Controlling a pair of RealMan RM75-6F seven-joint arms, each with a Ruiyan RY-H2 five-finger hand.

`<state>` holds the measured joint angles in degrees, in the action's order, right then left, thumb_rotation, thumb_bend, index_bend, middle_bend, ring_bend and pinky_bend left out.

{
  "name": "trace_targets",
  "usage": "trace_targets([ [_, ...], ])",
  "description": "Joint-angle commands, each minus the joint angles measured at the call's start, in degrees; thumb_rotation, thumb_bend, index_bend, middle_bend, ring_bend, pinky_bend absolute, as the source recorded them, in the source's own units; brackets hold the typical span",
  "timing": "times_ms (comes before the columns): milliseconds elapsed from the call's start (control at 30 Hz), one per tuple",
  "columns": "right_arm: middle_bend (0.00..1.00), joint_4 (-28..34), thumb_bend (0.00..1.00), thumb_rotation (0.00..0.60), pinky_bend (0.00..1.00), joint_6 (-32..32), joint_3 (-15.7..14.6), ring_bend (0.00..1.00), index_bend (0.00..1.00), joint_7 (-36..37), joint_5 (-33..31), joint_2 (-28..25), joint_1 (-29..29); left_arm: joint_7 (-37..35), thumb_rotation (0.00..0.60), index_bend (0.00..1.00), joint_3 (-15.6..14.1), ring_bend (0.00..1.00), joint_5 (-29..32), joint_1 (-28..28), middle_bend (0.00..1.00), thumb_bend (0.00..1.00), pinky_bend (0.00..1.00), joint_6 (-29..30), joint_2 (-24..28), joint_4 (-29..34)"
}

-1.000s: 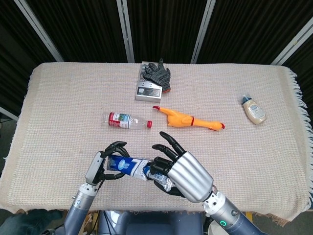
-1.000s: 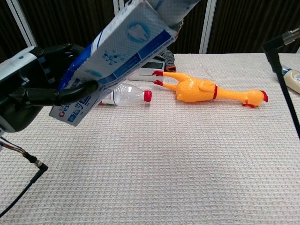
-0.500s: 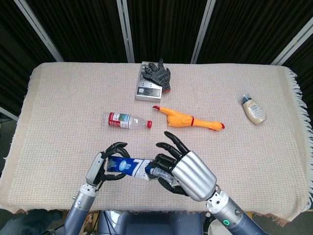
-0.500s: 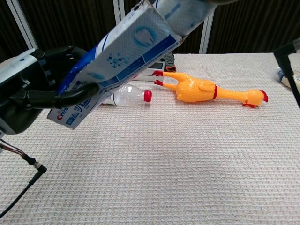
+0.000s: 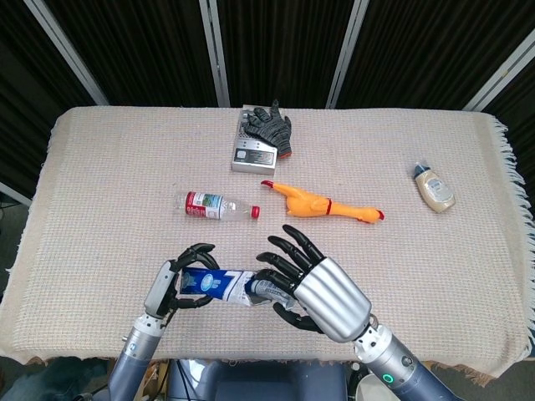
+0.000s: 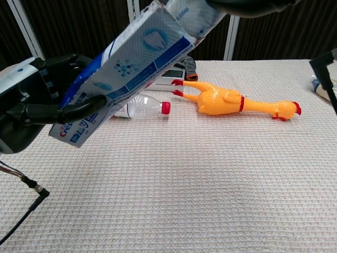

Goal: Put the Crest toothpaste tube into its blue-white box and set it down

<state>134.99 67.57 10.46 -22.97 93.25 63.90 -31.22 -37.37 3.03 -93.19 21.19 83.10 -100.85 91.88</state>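
My left hand (image 5: 171,282) (image 6: 31,108) grips the blue-white Crest box (image 5: 209,284) (image 6: 126,71) near the table's front edge, holding it off the cloth and tilted up toward the right. The toothpaste tube (image 5: 266,291) (image 6: 195,13) sticks out of the box's open right end. My right hand (image 5: 313,288) is open around that tube end, with its upper fingers spread above it. In the chest view only a dark edge of the right hand shows at the top.
On the woven cloth (image 5: 100,192) lie a small bottle with a red cap (image 5: 216,205) (image 6: 142,107), a yellow rubber chicken (image 5: 322,203) (image 6: 231,100), a grey device (image 5: 253,150) with a dark glove (image 5: 269,127) on it, and a cream bottle (image 5: 434,187) at the right.
The right hand has opened and shifted slightly right, without the tube. In the chest view the box has tilted a bit, its left end dropping lower. Left hand keeps its hold.
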Motion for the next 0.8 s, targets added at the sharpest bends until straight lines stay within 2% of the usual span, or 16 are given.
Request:
trace_targets([
  [33, 0.25, 0.0, 0.35, 0.600, 0.00, 0.2, 0.2, 0.10, 0.34, -1.2, -0.4, -0.6, 0.2, -0.4, 0.600, 0.49, 0.0, 0.22, 0.0, -0.1, 0.47, 0.31, 0.22, 0.1, 0.1, 0.1],
  [233, 0.24, 0.0, 0.35, 0.600, 0.00, 0.5, -0.1, 0.09, 0.33, -3.7, -0.6, -2.4, 0.9, -0.7, 0.600, 0.49, 0.1, 0.22, 0.1, -0.3, 0.47, 0.31, 0.22, 0.5, 0.6, 0.1],
  [500, 0.22, 0.0, 0.35, 0.600, 0.00, 1.3, -0.6, 0.08, 0.32, -11.6, -2.2, -3.2, 2.2, -1.1, 0.600, 0.49, 0.0, 0.22, 0.0, -0.4, 0.47, 0.31, 0.22, 0.6, 0.7, 0.0],
  [800, 0.22, 0.0, 0.35, 0.600, 0.00, 3.7, 0.5, 0.08, 0.31, -19.8, -7.7, -2.8, 3.2, -1.9, 0.600, 0.49, -0.6, 0.22, -1.1, -0.4, 0.47, 0.31, 0.22, 0.9, 1.4, 1.6],
])
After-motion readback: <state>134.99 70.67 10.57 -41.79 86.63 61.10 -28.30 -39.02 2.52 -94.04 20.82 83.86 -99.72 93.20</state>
